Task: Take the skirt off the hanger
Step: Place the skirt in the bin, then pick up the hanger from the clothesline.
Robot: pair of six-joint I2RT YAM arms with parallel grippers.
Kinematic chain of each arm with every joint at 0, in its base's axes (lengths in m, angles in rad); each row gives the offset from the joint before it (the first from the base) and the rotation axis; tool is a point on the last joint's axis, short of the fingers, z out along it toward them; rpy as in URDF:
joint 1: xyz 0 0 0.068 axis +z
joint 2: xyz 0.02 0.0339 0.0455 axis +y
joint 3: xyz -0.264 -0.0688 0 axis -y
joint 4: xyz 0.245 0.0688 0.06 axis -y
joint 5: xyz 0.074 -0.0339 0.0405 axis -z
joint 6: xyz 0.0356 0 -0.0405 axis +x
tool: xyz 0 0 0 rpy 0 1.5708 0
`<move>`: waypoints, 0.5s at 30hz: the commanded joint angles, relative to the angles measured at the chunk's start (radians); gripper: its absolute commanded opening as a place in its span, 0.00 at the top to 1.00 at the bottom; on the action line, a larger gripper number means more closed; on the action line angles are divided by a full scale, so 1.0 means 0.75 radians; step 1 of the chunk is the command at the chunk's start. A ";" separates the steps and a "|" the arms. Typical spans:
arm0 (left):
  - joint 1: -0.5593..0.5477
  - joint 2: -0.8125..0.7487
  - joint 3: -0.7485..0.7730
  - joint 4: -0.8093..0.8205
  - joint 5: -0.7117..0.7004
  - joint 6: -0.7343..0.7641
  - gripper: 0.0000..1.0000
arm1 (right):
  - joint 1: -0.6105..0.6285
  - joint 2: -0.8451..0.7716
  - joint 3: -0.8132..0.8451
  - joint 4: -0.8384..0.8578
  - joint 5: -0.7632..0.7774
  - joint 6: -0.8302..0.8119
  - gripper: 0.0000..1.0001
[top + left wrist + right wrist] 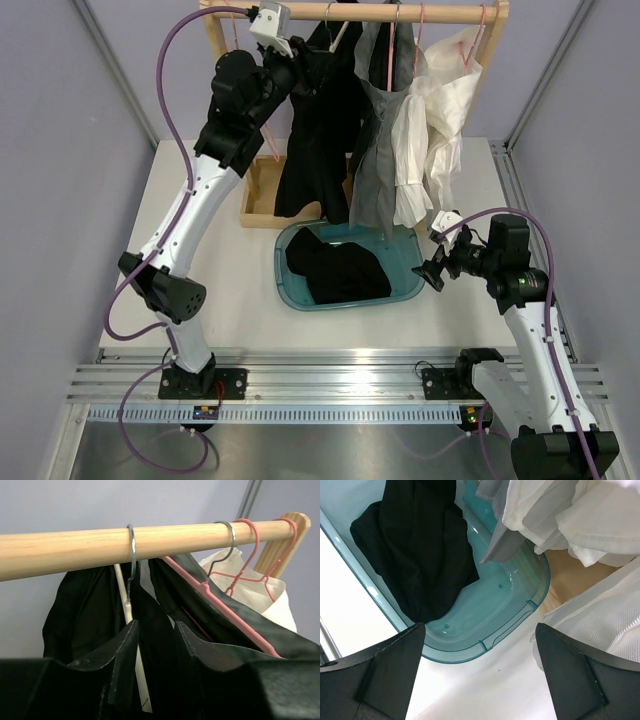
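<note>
Top external view puts your left gripper up at the wooden rail, against the black skirt. The grey garment hangs beside the white garment, its hem over the teal tub. That gripper's jaws stand partly closed around a cream hanger stem and dark cloth; whether they pinch, you cannot tell. Your right gripper hovers spread wide by the tub's right rim. You seem to be at the grasping step; next, steady the skirt's hanger and pull its waist free.
</note>
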 commanded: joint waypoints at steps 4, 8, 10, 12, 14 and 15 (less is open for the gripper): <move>0.005 0.059 0.026 0.055 -0.133 0.098 0.67 | -0.010 0.003 0.003 0.007 -0.038 -0.024 0.01; 0.007 0.090 0.014 0.045 -0.135 0.102 0.68 | -0.012 0.005 0.003 0.007 -0.036 -0.026 0.01; 0.007 0.096 0.004 0.045 -0.129 0.102 0.68 | -0.012 0.005 0.003 0.005 -0.036 -0.026 0.01; 0.005 0.105 0.000 0.043 -0.116 0.102 0.67 | -0.010 0.007 0.003 0.005 -0.036 -0.026 0.01; 0.005 0.107 -0.002 0.043 -0.108 0.102 0.65 | -0.010 0.005 0.003 0.007 -0.034 -0.026 0.00; 0.005 0.105 -0.004 0.043 -0.100 0.102 0.65 | -0.010 0.005 0.005 0.007 -0.036 -0.028 0.01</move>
